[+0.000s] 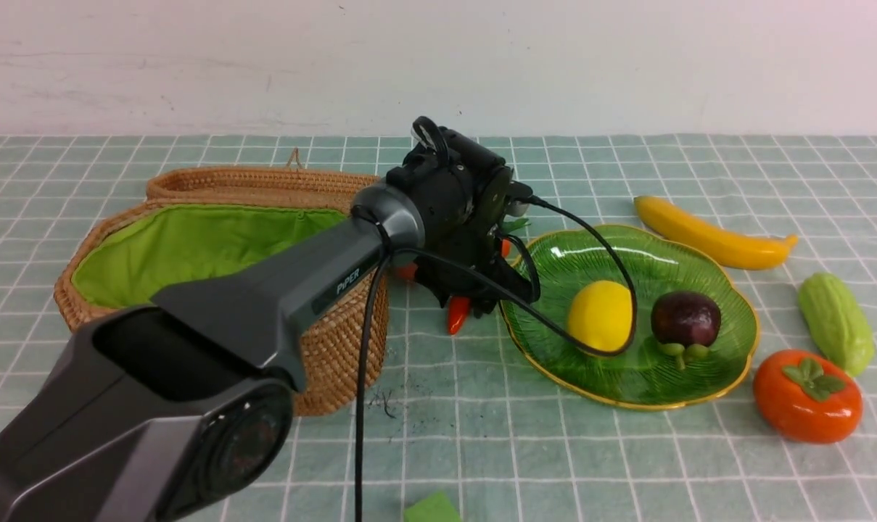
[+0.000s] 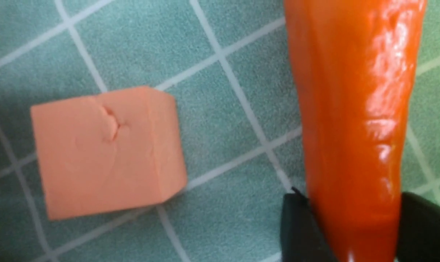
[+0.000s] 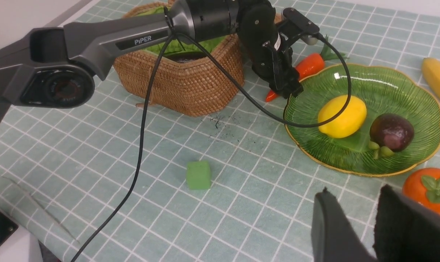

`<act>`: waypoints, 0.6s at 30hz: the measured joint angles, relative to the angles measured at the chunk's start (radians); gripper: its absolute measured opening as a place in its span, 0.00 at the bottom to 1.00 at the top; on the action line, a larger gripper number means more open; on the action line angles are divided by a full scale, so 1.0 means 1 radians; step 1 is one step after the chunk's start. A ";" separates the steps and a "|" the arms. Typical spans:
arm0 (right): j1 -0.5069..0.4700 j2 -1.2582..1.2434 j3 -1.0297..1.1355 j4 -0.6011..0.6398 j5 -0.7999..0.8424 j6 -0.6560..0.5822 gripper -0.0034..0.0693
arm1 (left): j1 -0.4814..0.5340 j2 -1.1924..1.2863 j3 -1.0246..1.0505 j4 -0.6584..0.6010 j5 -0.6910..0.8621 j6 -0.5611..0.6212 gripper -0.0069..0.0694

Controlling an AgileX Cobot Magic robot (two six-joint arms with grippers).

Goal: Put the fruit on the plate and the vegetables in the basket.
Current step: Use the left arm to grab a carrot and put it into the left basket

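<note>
My left gripper (image 1: 474, 297) reaches down between the basket (image 1: 336, 348) and the plate (image 1: 627, 395), shut on the orange carrot (image 2: 351, 109). Both black fingers press its sides, and its tip (image 1: 456, 317) shows below the jaws. A yellow lemon (image 1: 600, 315) and a dark purple mangosteen (image 1: 685, 319) lie on the green plate. On the cloth to the right are the banana (image 1: 714, 235), the light green gourd (image 1: 835, 322) and the persimmon (image 1: 806, 395). My right gripper (image 3: 356, 193) hangs open and empty high above the table.
A salmon-pink cube (image 2: 107, 153) sits on the cloth right beside the carrot. A small green cube (image 3: 198, 175) lies in front of the basket. The wicker lid (image 1: 249, 181) rests behind the basket. The left arm's black cable (image 1: 358, 406) hangs over the cloth.
</note>
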 joint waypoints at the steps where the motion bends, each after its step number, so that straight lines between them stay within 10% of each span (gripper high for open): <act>1: 0.000 0.000 0.000 0.000 0.000 0.000 0.32 | 0.000 0.003 -0.002 -0.003 0.000 0.000 0.46; 18: 0.000 0.000 0.000 0.003 -0.001 0.001 0.33 | 0.000 -0.124 -0.040 0.077 0.083 -0.021 0.39</act>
